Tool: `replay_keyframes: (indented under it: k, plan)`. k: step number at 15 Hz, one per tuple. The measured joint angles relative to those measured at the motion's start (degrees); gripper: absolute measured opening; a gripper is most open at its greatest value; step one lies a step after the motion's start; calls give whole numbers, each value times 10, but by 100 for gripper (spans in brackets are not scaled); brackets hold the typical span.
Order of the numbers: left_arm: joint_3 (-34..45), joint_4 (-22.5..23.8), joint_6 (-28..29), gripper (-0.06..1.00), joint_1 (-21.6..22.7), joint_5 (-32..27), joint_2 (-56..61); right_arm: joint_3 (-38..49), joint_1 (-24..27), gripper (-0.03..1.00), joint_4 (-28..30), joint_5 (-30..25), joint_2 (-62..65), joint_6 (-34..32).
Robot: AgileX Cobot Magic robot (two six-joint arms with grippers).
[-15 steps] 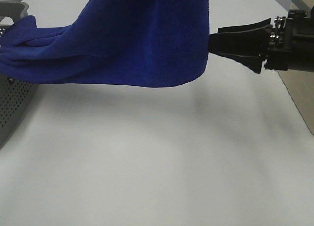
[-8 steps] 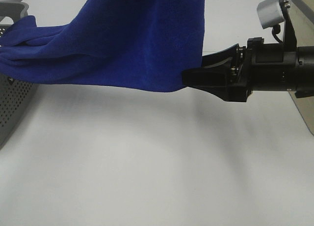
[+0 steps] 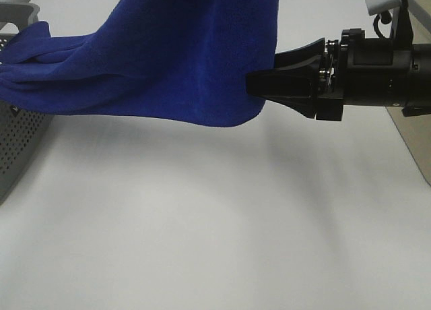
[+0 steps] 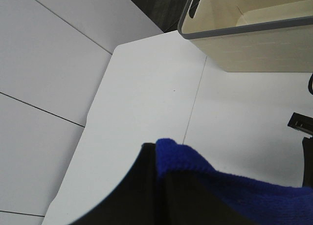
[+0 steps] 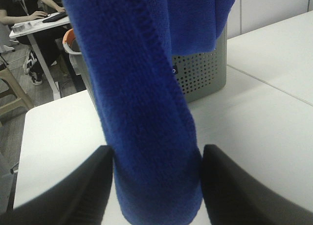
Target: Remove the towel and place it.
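The white table is closest in the high view. Above it, the right claw reaches in from the right side. It is black, and its two fingers are spread wide apart. A thick fold of the towel hangs down between them. The fold fills the gap and looks as if it touches both fingers, but they are not squeezed tight on it. The towel is deep blue and soft. It is up in the air, off the table. Its right part goes up out of the top of the high view. Its left part stretches sideways over to the grey basket and hangs in front of it. The basket has lots of little holes in its wall and stands at the left edge of the table. The left claw is high up and looks down on the table. It is pinching an edge of the towel, and a blue bump pokes out next to its black finger. Past it, at the far right corner of the table, stands a tan bin with a grey rim. Far behind the basket, the right wrist view shows a person sitting at a desk, with a stool nearby.
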State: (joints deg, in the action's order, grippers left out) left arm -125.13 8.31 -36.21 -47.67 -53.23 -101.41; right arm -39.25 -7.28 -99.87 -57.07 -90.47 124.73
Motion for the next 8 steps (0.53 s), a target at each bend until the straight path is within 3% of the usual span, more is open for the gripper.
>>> replay_keyframes:
  k: [5,8]
  plan:
    - [0,0,0,0,0,2,0,0,0,42,1,-11,-5,9]
    - [0,0,0,0,0,2,0,0,0,21,1,-10,-6,7]
